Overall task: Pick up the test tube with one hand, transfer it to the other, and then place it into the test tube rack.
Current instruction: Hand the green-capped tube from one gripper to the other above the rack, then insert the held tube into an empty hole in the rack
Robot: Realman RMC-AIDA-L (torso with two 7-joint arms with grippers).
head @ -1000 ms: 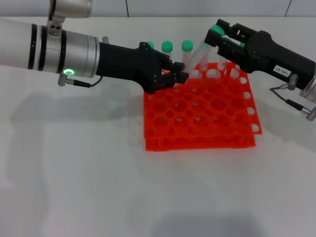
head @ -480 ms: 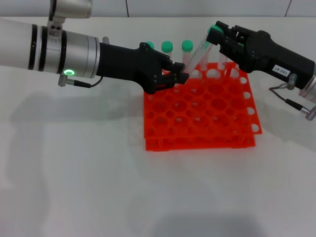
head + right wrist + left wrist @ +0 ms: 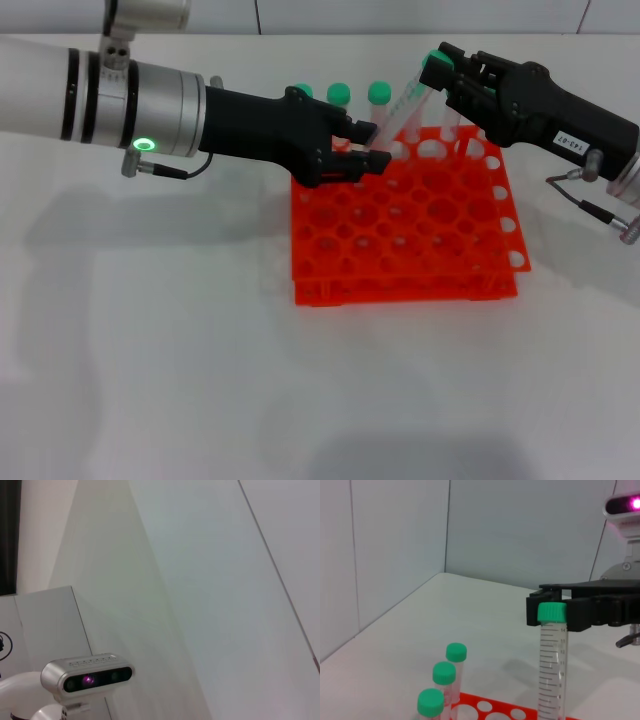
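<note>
You are in the hand-over, at its tail end by my reading: the test tube (image 3: pixel 403 104) leans over the far edge of the orange test tube rack (image 3: pixel 408 225), its green cap pinched in the right gripper (image 3: pixel 434 72), whose jaws are closed on the cap end — the left wrist view shows the black fingers wrapped round the cap with the graduated tube hanging clear beneath. The left gripper (image 3: pixel 368 146) sits at the tube's lower end with its jaws still closed on the tube. The left arm reaches in low from the left across the rack's far-left corner; the right arm comes in from the far right, roughly level. At least five other green-capped tubes (image 3: pixel 339 95) stand at the rack's far edge. Next you will want the left gripper opened and drawn back clear, then the tube stood upright — its tip lined over a free hole before lowering.
</note>
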